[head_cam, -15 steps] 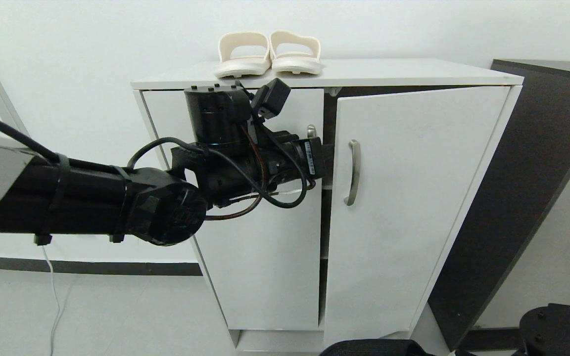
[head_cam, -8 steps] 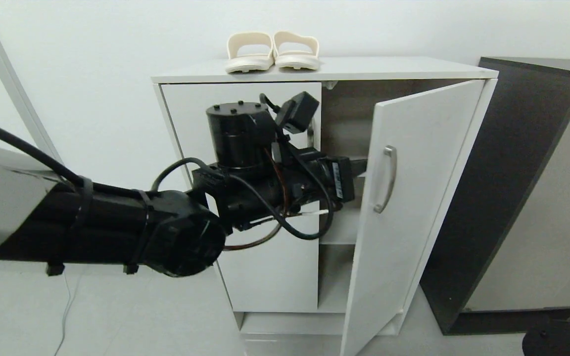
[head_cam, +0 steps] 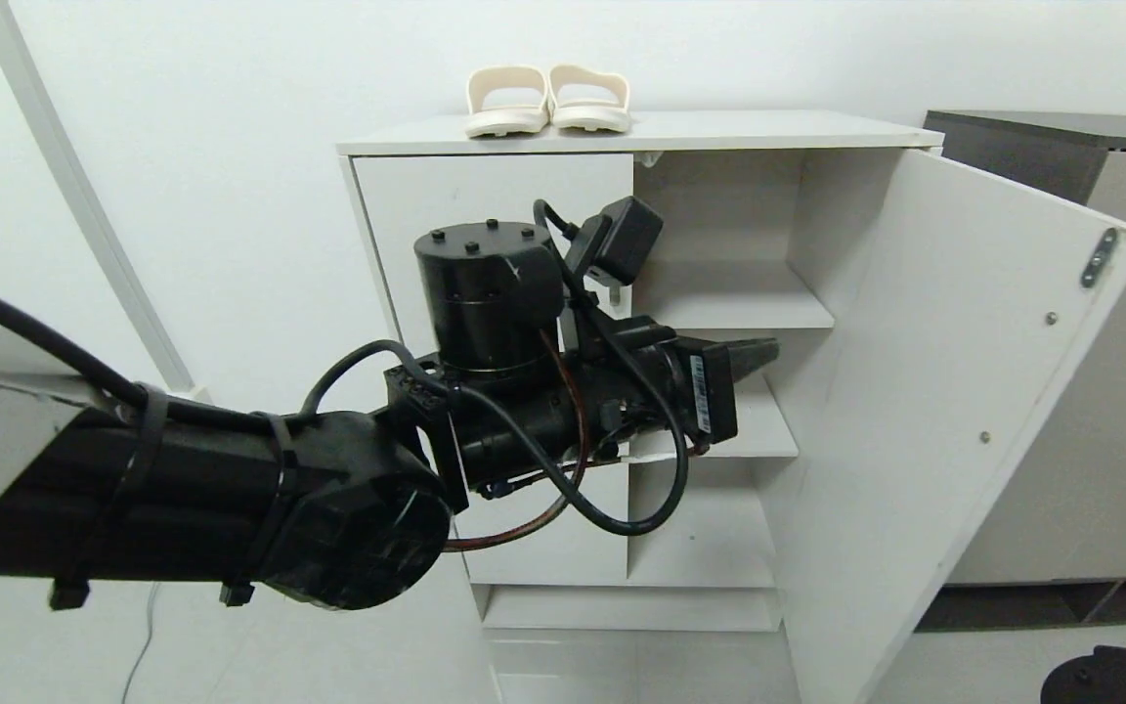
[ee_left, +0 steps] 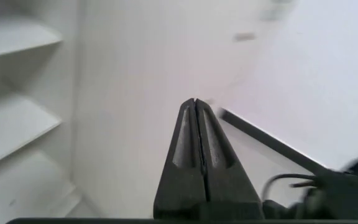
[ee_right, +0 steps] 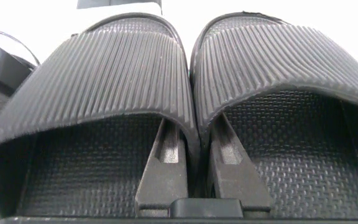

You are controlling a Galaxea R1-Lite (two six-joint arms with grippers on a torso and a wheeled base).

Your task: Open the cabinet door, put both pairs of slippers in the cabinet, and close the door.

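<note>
The black slippers (ee_right: 191,93) look light and bendy — the right claw (ee_right: 193,134), clamped on their adjoining inner walls, holds both; left claw (ee_left: 196,109) pressed together, empty.

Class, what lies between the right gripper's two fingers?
The adjoining side walls of the two dark slippers, with one finger of the right gripper inside each. The right wrist view shows this.

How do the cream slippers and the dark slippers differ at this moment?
Colour: the cream slippers are pale; the dark slippers are black with ribbed straps.
Place: the cream slippers rest free on the cabinet top; the dark slippers are clamped by the right gripper, one of its jaws inside each shoe.
Shared: both are open slides, each pair set side by side.
</note>
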